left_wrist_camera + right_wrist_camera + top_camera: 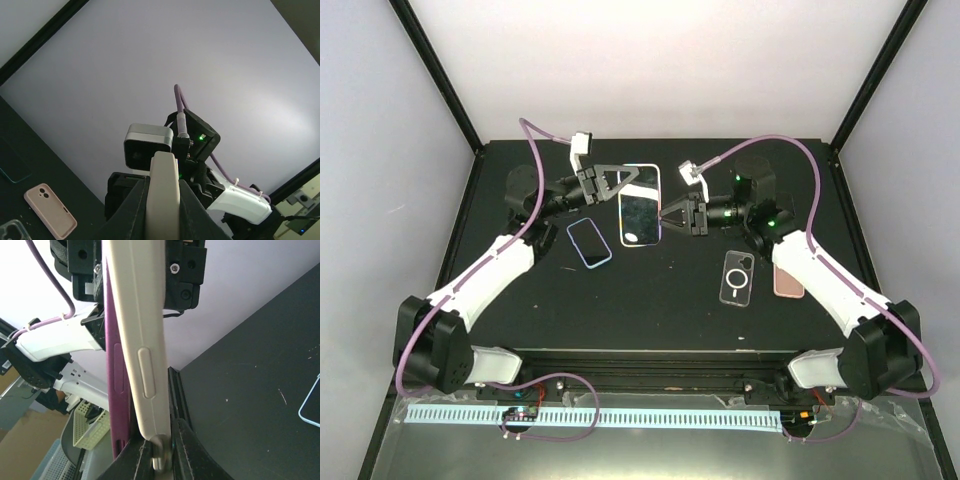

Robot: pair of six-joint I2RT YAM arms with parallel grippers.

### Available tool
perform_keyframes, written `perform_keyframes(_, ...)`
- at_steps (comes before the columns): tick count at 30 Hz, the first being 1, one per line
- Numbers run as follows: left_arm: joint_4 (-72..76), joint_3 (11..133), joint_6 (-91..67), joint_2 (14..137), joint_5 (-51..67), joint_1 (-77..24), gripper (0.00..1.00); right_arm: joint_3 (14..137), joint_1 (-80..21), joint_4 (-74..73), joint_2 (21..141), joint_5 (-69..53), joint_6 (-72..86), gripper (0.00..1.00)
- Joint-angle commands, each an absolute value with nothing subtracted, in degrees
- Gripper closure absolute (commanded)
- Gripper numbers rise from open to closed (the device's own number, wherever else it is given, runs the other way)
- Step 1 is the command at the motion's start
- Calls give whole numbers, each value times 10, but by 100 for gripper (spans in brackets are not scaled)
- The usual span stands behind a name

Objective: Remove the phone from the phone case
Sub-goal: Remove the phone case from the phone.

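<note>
While both arms reach in over the far middle of the table [520, 300], the phone [640, 205] hangs in the air between them, its dark screen facing up and well off the surface. It sits in a cream phone case [142, 340]. The left gripper [623, 188] is clamped on the case's left long edge, and the right gripper [663, 215] pinches the opposite edge near its lower end. In the right wrist view a purple band [114, 380] runs beside the cream rim (probably the phone's own side showing at the lip, though I cannot be sure).

Handling, as a judgement: the phone is likely stiff, smooth and fairly heavy for its size, with glass that would not forgive a drop. The case looks soft and bendable at the rim. A corner of the case lip seems the best place to peel, with the other grip on the phone's long edges.

Both forearms angle inward from the near corners, wrists turned so the fingers meet the phone edge-on from either side. Three other items lie flat nearer the middle of the table: a purple-rimmed case [589, 242], a clear case [737, 277] and a pink case [787, 281].
</note>
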State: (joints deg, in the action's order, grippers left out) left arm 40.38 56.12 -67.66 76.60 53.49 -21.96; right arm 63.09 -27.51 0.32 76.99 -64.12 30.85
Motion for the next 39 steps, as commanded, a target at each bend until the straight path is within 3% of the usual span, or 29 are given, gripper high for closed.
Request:
perform_keyframes(1,329,546,-633,763,600,-260,99,677,-275,140,774,-584,357,88)
perform_keyframes(9,88,619,-453,787,547,-261,98,659,-275,178,774,-583,436,99)
perform_keyframes(18,56,621,-439,808,542,-271,98,660,-275,192,776,-585,466,99)
perform_keyframes(21,-20,669,-375,814,509,-263,87,663,-274,179,771,-576,473,99)
perform_keyframes(27,-124,742,-253,808,415,-243,46,657,-256,125,765,-541,476,99)
perform_keyframes(33,-178,777,-172,795,336,-236,25,619,-228,153,768,-517,532,99)
perform_keyframes(39,-230,809,-49,768,265,-239,22,601,-203,140,777,-482,565,99)
